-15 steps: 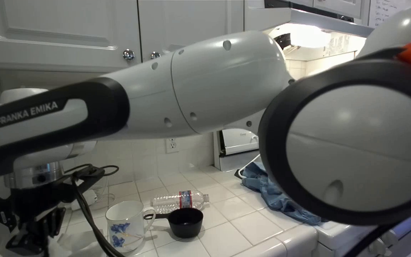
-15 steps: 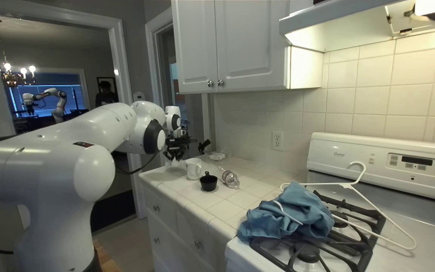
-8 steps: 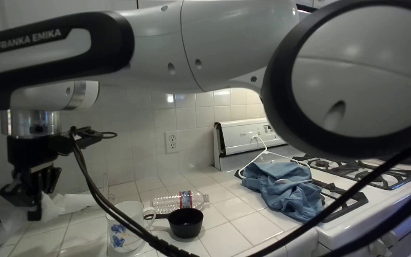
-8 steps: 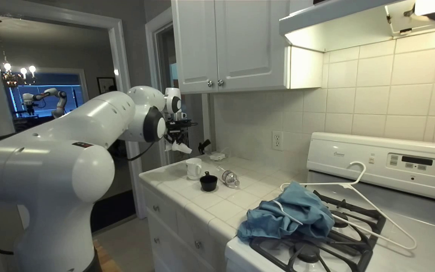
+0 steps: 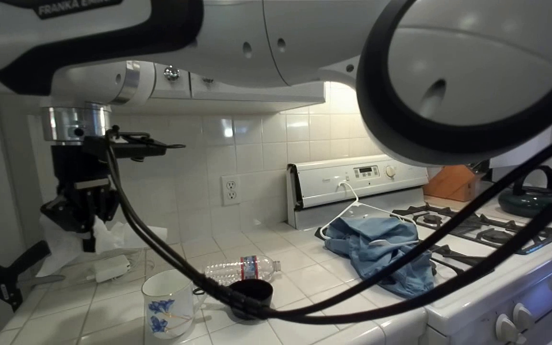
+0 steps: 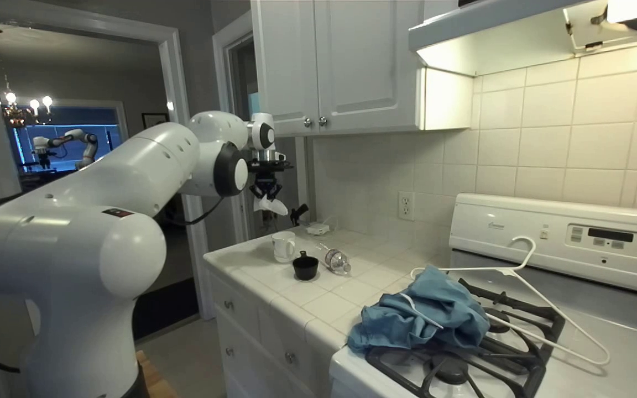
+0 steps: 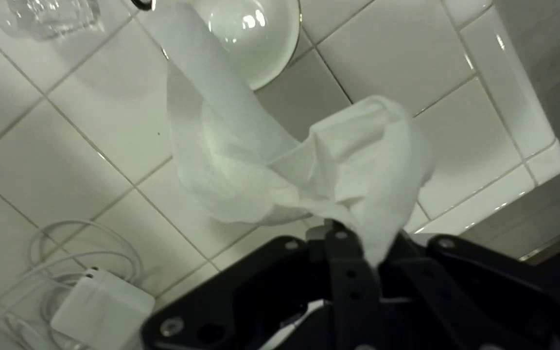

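You can read FRANKA and a clipped second word on the black arm trim (image 5: pixel 175 24), while lettering on the bottle label (image 5: pixel 249 267) and stove panel (image 6: pixel 555 226) is too small to read.

The gripper (image 7: pixel 373 248) hangs pointing down, its two fingers (image 7: pixel 353 287) brought together in a pinch. Directly above it sits the flange (image 5: pixel 77 120), in line with the gripper. Over that comes the wrist (image 6: pixel 262 131), bent so that the gripper drops below it. From there the forearm (image 5: pixel 319 38) runs back, higher than the gripper, to the elbow (image 5: pixel 477 72), well apart from the gripper. Behind the elbow, the upper arm (image 6: pixel 147 160) slopes down, farther from the gripper, to the shoulder (image 6: pixel 136 254); the base (image 6: pixel 81 342) stands upright below that, away from the gripper.
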{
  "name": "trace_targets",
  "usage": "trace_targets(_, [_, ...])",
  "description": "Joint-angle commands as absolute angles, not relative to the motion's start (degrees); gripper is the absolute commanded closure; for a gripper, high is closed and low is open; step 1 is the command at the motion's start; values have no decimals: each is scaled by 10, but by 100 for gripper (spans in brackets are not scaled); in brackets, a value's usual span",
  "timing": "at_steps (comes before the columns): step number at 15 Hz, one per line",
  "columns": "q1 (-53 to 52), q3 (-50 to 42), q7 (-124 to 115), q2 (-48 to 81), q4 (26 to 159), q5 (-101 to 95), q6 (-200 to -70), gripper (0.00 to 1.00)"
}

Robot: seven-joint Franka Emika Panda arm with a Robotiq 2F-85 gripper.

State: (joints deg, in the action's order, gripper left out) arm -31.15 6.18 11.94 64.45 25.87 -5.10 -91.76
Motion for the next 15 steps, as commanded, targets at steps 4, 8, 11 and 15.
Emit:
trace_targets(4, [-289, 68, 15, 617, 266, -24, -901, 98])
trace_targets(8, [-269, 106, 140, 613, 267, 7, -925, 98])
trace_targets(11, [-252, 129, 228, 610, 271, 27, -913, 98])
trace_targets(15, [-253, 123, 242, 614, 271, 21, -924, 96])
